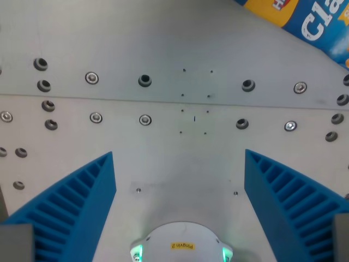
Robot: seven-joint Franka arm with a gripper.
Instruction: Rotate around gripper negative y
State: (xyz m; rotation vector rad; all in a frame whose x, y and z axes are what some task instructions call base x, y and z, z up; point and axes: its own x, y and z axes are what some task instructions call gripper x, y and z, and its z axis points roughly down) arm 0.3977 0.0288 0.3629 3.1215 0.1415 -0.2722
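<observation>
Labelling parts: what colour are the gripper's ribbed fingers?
Blue fingers, clearest in the wrist view.

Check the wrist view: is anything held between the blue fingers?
No, the gripper is open, and only bare metal plate and a white rounded unit show between its blue fingers.

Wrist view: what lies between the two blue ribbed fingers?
Bare grey metal plate with two tiny screws, and a white rounded unit with green lights; nothing is held between the fingers of the open tool.
</observation>
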